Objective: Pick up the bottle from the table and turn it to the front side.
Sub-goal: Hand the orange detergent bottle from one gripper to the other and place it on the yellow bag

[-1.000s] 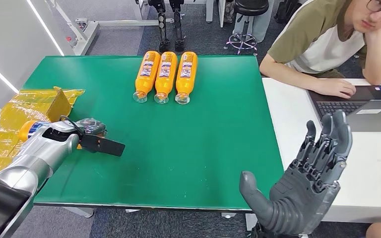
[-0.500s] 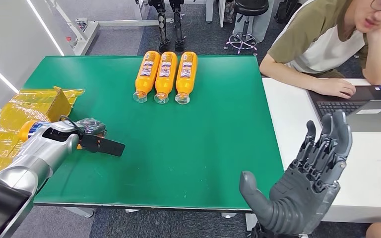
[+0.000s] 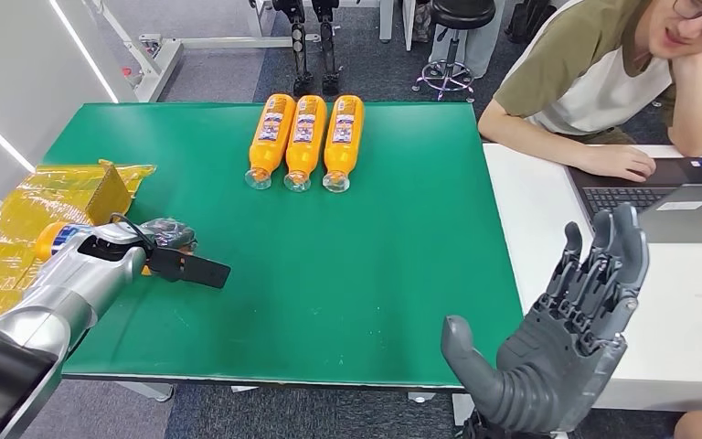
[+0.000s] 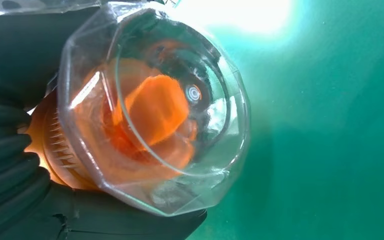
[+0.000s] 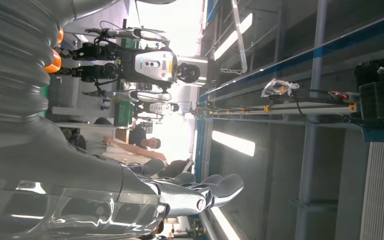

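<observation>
While left hand (image 3: 166, 240) grips one bottle (image 4: 150, 110), three bottles (image 3: 305, 142) lie side-by-side; right hand (image 3: 558, 343) spread, empty.

Three orange bottles (image 3: 306, 139) lie side by side on the green worktop (image 3: 347, 265); the right robot hand (image 3: 558, 343) is spread wide.

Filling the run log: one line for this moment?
left robot hand: grips orange bottle at table's left edge | right robot hand: open, raised | three orange bottles: lying at far edge

The labels on the three orange bottles (image 3: 304, 139) seem too small to read.
</observation>
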